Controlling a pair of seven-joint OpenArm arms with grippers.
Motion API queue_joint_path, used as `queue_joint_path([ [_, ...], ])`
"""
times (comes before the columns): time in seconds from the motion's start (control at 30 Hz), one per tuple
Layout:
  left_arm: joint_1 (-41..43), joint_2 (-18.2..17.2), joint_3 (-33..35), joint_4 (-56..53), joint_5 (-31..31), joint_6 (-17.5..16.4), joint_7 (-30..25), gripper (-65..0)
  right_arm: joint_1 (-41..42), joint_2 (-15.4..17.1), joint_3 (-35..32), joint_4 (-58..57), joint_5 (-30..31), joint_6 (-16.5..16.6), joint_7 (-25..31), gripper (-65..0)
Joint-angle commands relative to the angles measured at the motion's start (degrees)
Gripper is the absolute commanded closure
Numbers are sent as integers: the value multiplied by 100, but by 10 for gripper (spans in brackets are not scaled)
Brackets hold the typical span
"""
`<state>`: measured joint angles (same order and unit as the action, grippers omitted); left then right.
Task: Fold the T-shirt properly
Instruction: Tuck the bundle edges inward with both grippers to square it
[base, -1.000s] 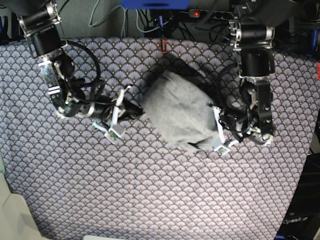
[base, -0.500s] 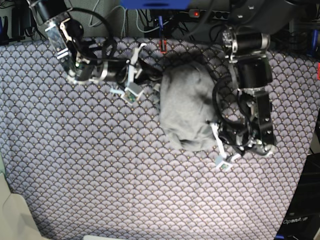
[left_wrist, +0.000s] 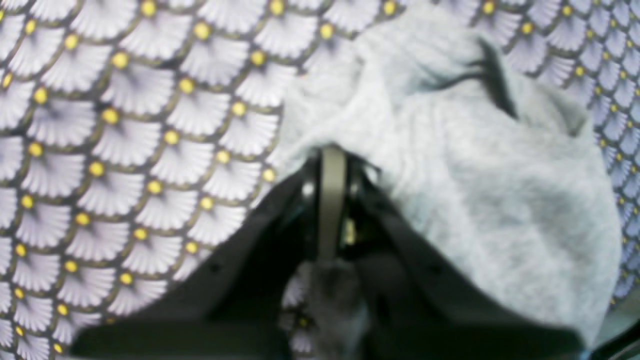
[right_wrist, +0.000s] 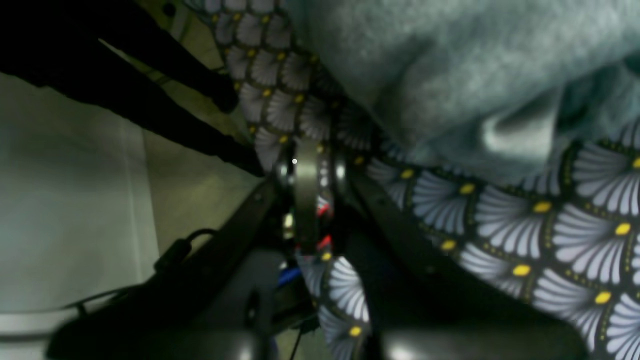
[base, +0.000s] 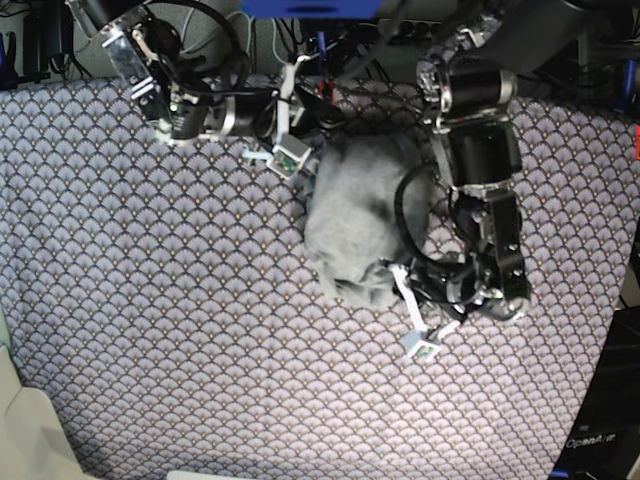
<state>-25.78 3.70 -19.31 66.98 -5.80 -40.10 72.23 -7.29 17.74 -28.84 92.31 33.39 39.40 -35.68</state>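
Bunched into a rumpled mound on the upper middle of the counter (base: 150, 330), over the purple scallop tablecloth (base: 200, 400): the T-shirt (base: 355, 225), plain light grey, soft knit, one dark seam showing. Pinched at the far edge by the left end effector (left_wrist: 332, 155), jaws closed on fabric. Right end effector (right_wrist: 306, 165) shut by the near edge, gripping no cloth.
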Motion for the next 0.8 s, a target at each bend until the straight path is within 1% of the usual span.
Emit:
queue_joint_path([
  [0.0,-257,-41,-7,137,-75,10,-45,-5,48,103,31,101,112,60,144,-19],
  [0.17,-240,-322,-385,524,-83,10,-18,-5,65,376,66,127,121,60,153,-19],
  [0.23,-240,-348,-640,665,-83,10,-18,-5,48,429,66,127,121,60,153,-19],
  [0.3,-240,-480,-966,902,-83,10,17,-5,48,437,66,127,121,60,162,-19],
  [0.4,-240,-674,-1221,1131,-83,10,483,-5,65,455,66,127,121,60,162,-19],
  [0.5,-29,-788,-1203,1183,-83,10,747,-5,100,543,242,127,121,60,162,-19],
  [0.6,437,-735,-1133,1245,-66,10,777,-5,179,552,620,127,121,60,162,-19],
  [0.67,692,-718,-957,1227,-83,10,676,-5,320,569,699,92,112,60,144,-19],
  [0.77,965,-516,-693,1271,-75,10,430,-5,531,666,691,92,112,60,126,-20],
])
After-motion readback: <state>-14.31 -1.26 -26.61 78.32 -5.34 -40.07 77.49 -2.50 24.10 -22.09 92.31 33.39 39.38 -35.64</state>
